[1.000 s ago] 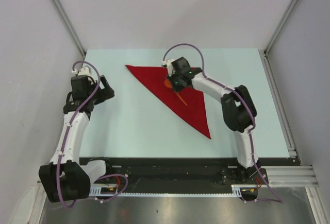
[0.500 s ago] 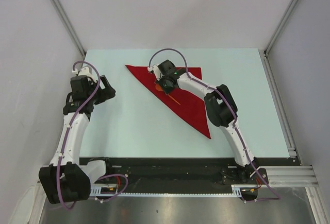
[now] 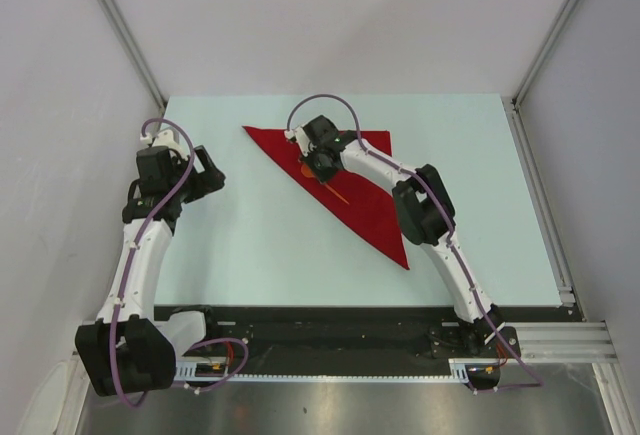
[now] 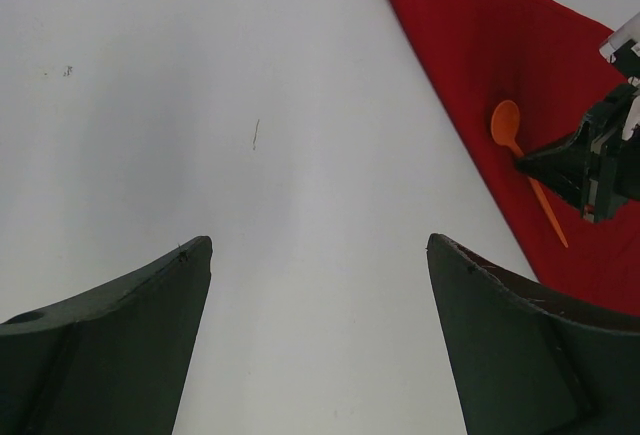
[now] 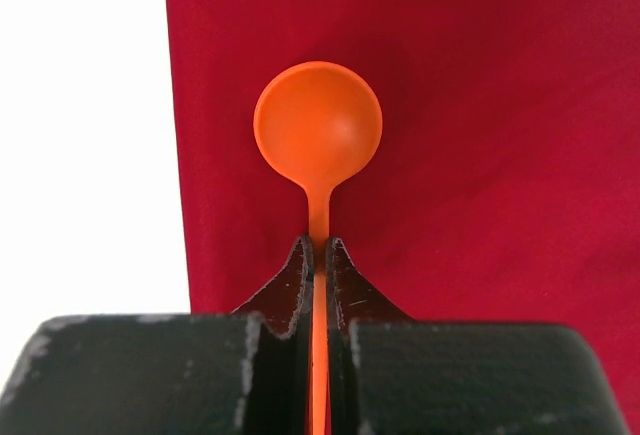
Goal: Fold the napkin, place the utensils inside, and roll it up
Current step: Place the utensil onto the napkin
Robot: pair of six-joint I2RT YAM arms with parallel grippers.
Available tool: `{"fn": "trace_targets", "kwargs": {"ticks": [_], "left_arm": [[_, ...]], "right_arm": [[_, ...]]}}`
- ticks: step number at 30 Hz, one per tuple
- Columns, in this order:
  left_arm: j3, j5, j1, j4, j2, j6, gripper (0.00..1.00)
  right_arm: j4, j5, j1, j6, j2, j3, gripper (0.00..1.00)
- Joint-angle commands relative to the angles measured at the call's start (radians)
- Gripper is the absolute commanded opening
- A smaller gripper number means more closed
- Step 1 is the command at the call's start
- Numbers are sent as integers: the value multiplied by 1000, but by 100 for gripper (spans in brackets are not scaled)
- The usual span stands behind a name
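Note:
The red napkin (image 3: 355, 190) lies folded into a triangle on the table, its long edge running from the back left to the front right. My right gripper (image 3: 316, 167) is shut on the handle of the orange spoon (image 5: 318, 127), low over the napkin near its long left edge. The bowl points ahead of the fingers and faces up. The spoon (image 4: 507, 125) and napkin (image 4: 520, 85) also show in the left wrist view at the upper right. My left gripper (image 3: 208, 177) is open and empty over bare table, to the left of the napkin.
The pale table (image 3: 250, 245) is bounded by white walls on the left, back and right. A metal rail (image 3: 545, 205) runs along the right edge. The black base strip (image 3: 330, 320) lies at the near edge.
My right gripper has moved left with the spoon, from the napkin's middle toward its long left edge, most of it in the first half second. The left arm has stayed still.

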Motion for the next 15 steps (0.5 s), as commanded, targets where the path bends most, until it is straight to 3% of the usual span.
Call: {"fn": "trace_targets", "kwargs": {"ticks": [1, 15], "left_arm": [[0, 18, 11, 23, -23, -3, 93], [-4, 22, 11, 24, -23, -4, 93]], "right_arm": [[-39, 8, 9, 29, 16, 50, 0], [-40, 33, -2, 50, 36, 101, 0]]}}
